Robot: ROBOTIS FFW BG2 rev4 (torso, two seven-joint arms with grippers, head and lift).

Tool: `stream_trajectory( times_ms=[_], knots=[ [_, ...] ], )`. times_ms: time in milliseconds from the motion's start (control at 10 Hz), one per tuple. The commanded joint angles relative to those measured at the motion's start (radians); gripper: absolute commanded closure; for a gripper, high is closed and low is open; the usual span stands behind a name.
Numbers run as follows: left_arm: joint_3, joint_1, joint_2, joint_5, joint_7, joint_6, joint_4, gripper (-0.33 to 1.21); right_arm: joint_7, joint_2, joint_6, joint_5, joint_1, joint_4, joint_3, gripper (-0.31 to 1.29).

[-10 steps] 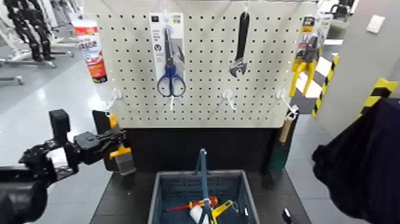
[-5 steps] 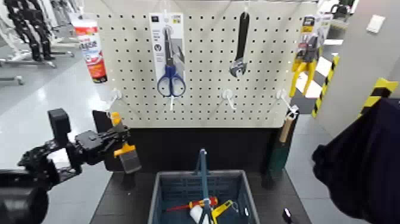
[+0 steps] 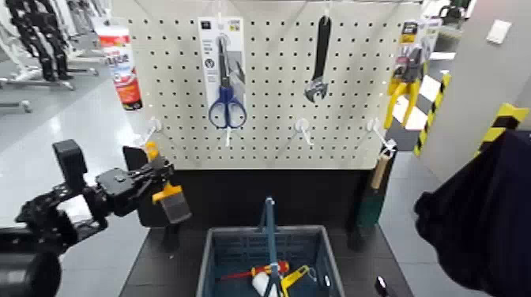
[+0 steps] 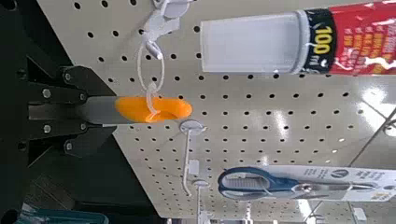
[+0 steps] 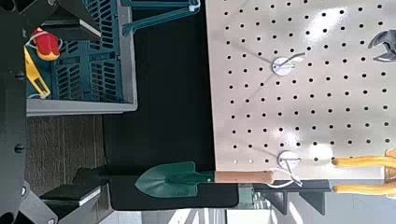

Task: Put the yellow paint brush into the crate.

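My left gripper (image 3: 144, 180) is clamped on the yellow paint brush (image 3: 163, 188), held in the air left of and above the crate (image 3: 212, 254), below the pegboard (image 3: 269, 87). Since a second ago the brush has tilted, its bristles swinging toward the crate.

Left arm reaches from the lower left of the head view toward centre-left, forearm angled upward and wrist raised. Left gripper (image 3: 152, 180) sits left of centre, its dark fingers (image 4: 56, 110) clamped on a slim handle. Right arm appears only as a dark mass at the right edge, lower half of the frame.
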Motion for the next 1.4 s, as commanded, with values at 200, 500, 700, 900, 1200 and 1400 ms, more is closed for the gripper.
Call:
stream_trajectory(
  times_ms=[200, 500, 700, 900, 1200, 1400],
  knots=[
    [0.011, 0.036, -0.023, 0.014, 0.008, 0.057, -0.118, 1.2, -0.001, 0.001, -0.001, 0.0, 0.0, 0.0, 0.0, 0.14],
    [0.004, 0.063, -0.04, 0.054, 0.02, 0.105, -0.197, 1.2, -0.001, 0.001, -0.001, 0.0, 0.001, 0.0, 0.0, 0.14],
    [0.026, 0.103, -0.048, 0.076, 0.042, 0.171, -0.282, 1.2, -0.001, 0.005, -0.005, 0.0, 0.004, 0.0, -0.005, 0.14],
    [0.015, 0.128, -0.069, 0.128, 0.051, 0.183, -0.3, 1.2, -0.003, 0.005, -0.007, -0.002, 0.006, 0.0, -0.003, 0.14],
    [-0.028, 0.152, -0.114, 0.168, 0.06, 0.165, -0.245, 1.2, -0.003, 0.008, -0.014, -0.005, 0.008, 0.003, -0.003, 0.14],
    [-0.065, 0.148, -0.131, 0.175, 0.06, 0.13, -0.164, 1.2, -0.003, 0.01, -0.019, -0.008, 0.008, 0.006, -0.003, 0.14]
  ],
)
